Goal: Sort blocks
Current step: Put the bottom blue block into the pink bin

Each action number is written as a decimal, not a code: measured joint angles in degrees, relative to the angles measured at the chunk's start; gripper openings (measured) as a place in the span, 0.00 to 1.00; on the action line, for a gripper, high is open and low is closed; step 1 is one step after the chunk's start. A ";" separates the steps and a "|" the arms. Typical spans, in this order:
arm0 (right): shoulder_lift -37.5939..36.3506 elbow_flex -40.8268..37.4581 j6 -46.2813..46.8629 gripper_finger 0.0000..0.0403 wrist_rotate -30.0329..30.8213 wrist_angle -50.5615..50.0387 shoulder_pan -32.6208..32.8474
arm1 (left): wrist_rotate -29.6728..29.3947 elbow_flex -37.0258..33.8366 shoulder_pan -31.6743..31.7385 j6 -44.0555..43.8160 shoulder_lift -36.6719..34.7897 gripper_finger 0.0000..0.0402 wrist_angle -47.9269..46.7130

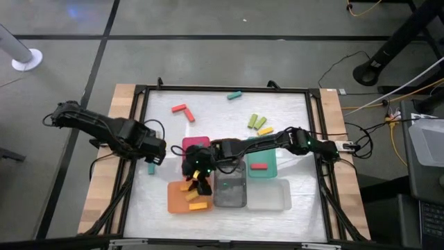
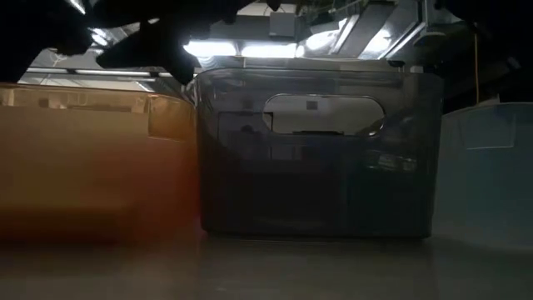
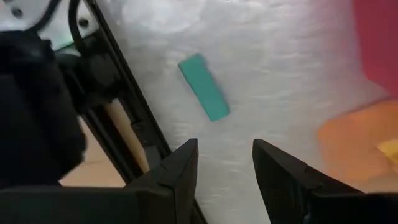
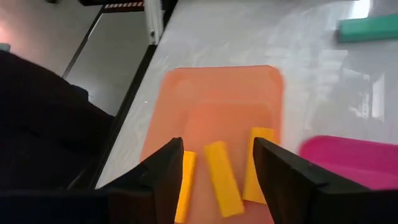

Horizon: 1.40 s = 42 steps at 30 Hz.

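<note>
Now, biggest first: the desk [image 1: 291, 111], a pale, glossy sheet inside a dark frame, carries a cluster of plastic trays. Orange tray [image 1: 179, 201], smoky grey bin [image 1: 229, 194], clear tray [image 1: 270, 198], teal tray [image 1: 267, 163], pink tray [image 1: 194, 143]. Right end effector [image 4: 214, 163] hangs over the orange tray, fingers parted and empty, three yellow blocks [image 4: 222, 177] lying flat below it. Left end effector [image 3: 225, 163] hovers near the desk's left edge, also parted, gripping nothing, a teal block [image 3: 204, 86] just ahead of it. Other blocks lie loose: red [image 1: 184, 111], lime [image 1: 257, 122], teal [image 1: 234, 95]. I'd judge these bars light, rigid and smooth, so likely slippery; best pinched across the narrow width, mid-length.
</note>
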 joint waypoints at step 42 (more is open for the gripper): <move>-19.04 0.02 -18.17 0.45 16.03 -15.37 -8.73 | 2.30 -27.26 -5.74 -28.61 2.24 0.35 29.89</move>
